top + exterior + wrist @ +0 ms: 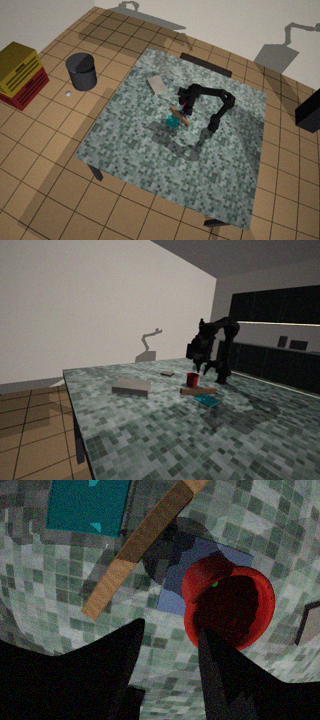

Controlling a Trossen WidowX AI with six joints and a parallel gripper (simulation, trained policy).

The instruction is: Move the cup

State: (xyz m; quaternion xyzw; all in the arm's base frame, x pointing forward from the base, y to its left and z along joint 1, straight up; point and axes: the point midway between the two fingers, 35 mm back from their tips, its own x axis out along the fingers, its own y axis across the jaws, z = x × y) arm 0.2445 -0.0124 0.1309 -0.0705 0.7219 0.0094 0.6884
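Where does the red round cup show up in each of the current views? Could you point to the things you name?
Top: right of centre, mostly hidden under the black gripper (188, 109) (201, 373) (172, 626); only slivers of the red round cup (184, 106) (192, 380) (229, 605) show.
Exterior: right of centre, upright just behind the wooden bar.
Wrist: right of centre, seen from above into its opening.
Shared landmark: the light-brown wooden bar (179, 115) (198, 390) (137, 550), between cup and teal square pad (172, 121) (206, 400) (89, 507).

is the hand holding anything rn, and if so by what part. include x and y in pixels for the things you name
Nothing is held: the hand (201, 373) (172, 630) is partly open above the red cup (192, 380) (230, 607), which stands on the blue pad (184, 385) (170, 605).
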